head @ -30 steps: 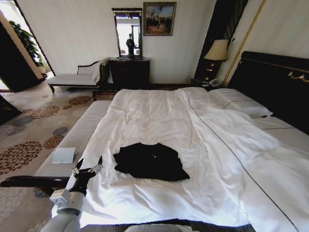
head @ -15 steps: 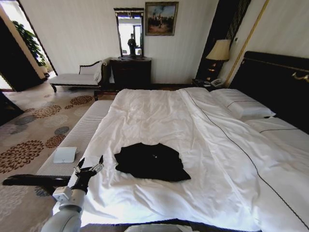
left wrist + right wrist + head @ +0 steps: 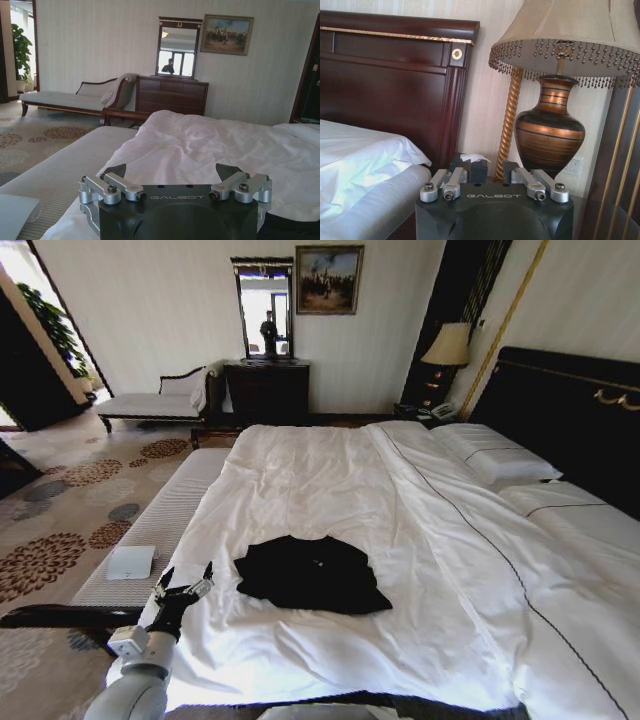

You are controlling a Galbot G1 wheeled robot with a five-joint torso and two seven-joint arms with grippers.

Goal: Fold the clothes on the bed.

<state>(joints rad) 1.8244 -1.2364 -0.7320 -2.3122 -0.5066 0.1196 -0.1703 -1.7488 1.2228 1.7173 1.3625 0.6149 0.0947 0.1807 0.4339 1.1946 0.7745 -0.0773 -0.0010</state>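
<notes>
The black T-shirt [image 3: 312,575] lies spread out flat on the white duvet [image 3: 330,490], on the foot half of the bed [image 3: 560,540] and well short of the pillows [image 3: 495,453] that sit against the tall black headboard [image 3: 565,410]. Nothing touches the T-shirt. The left claw [image 3: 185,585] hangs over the duvet's edge just beside the T-shirt, on the side of the grey bench [image 3: 165,520] that runs along the bed, and its two fingers stand wide apart with nothing between them; from the left wrist view the same left claw [image 3: 172,175] shows its dark fingertips [image 3: 116,171] spread over crumpled white duvet [image 3: 210,145], with a sliver of the T-shirt [image 3: 290,227] at its side. A flat white pad [image 3: 131,562] rests on the bench near that claw. The right claw [image 3: 487,170] is well away from the T-shirt, up by the headboard [image 3: 390,75] end of the bed, facing a bronze lamp [image 3: 550,130] with a beaded shade; its fingers [image 3: 479,170] stand only a narrow gap apart and hold nothing.
</notes>
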